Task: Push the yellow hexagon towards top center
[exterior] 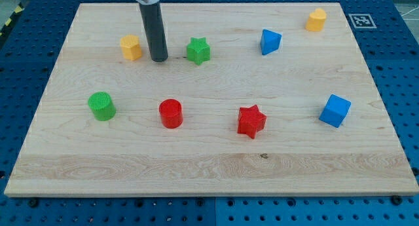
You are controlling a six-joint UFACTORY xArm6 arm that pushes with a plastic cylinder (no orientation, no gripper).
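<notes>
The yellow hexagon [131,47] sits on the wooden board [209,167] in the upper left part of the view. My tip [158,59] rests on the board just to the hexagon's right, a small gap apart, between it and the green star [198,50]. The dark rod rises from the tip to the view's top edge.
A second yellow block, heart-shaped [316,19], is at the top right. A blue triangular block [270,41] lies right of the green star. In the lower row stand a green cylinder [101,106], a red cylinder [171,113], a red star [251,120] and a blue cube [334,110].
</notes>
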